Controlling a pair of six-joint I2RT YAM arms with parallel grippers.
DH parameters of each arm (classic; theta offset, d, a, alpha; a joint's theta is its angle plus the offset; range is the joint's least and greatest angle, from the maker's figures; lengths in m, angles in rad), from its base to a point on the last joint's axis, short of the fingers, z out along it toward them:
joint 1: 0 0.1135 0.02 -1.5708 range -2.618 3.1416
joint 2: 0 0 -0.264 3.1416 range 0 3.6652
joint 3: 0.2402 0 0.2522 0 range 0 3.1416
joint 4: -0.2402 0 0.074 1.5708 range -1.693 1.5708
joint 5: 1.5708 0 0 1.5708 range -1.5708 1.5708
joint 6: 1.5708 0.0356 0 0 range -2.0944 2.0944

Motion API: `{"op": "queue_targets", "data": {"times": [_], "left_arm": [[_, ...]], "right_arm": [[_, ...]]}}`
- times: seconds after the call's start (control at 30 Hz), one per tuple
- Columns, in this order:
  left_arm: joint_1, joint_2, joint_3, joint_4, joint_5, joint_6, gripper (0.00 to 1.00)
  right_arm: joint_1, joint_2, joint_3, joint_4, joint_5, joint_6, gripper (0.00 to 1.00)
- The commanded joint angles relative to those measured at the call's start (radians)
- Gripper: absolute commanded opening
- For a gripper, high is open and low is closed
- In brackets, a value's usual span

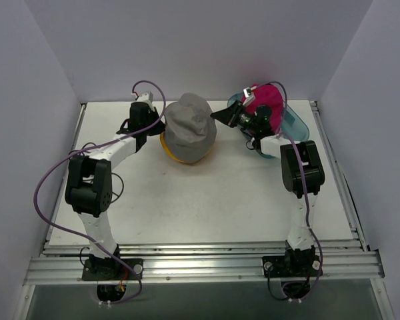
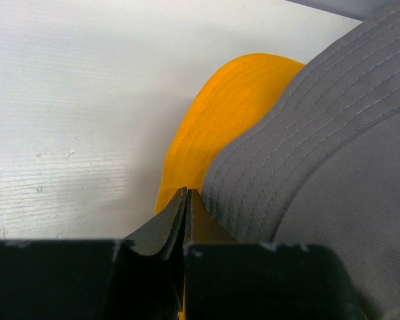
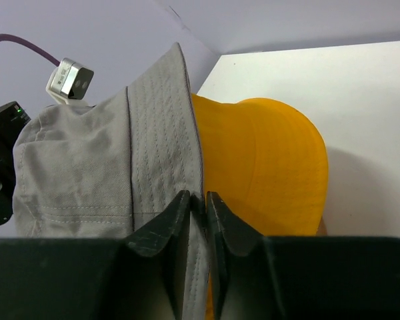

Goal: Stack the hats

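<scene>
Grey fabric bucket hat (image 1: 190, 127) tops mustard yellow fabric hat (image 1: 179, 158), right gripper (image 3: 197, 200) pinching its brim, left gripper (image 2: 187, 195) pressed together; magenta fabric cap (image 1: 263, 100) remains.

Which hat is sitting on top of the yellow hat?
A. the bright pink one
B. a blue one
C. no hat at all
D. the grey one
D: the grey hat lies over the yellow hat, and only the yellow edge peeks out from underneath it.
</scene>
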Motion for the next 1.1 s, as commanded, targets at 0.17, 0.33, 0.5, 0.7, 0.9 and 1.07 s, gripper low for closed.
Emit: {"op": "queue_targets", "data": {"times": [0.17, 0.33, 0.5, 0.7, 0.9, 1.07], "left_arm": [[-0.004, 0.001, 0.011, 0.027, -0.016, 0.008, 0.04], [-0.004, 0.0, 0.007, 0.028, -0.021, 0.009, 0.04], [-0.004, -0.003, 0.007, 0.025, -0.019, 0.008, 0.04], [-0.004, -0.023, -0.006, 0.016, -0.016, 0.002, 0.04], [0.01, -0.119, -0.023, -0.03, 0.005, -0.052, 0.35], [0.031, -0.179, -0.023, -0.054, 0.056, -0.086, 0.65]], "right_arm": [[-0.014, 0.008, 0.037, -0.097, 0.053, -0.068, 0.0], [-0.006, 0.005, 0.063, -0.319, 0.154, -0.192, 0.0], [0.006, 0.022, 0.107, -0.465, 0.211, -0.266, 0.0], [0.006, 0.014, 0.111, -0.535, 0.258, -0.3, 0.0], [0.006, 0.004, 0.112, -0.554, 0.255, -0.304, 0.0], [0.007, 0.023, 0.121, -0.556, 0.248, -0.306, 0.0]]}}
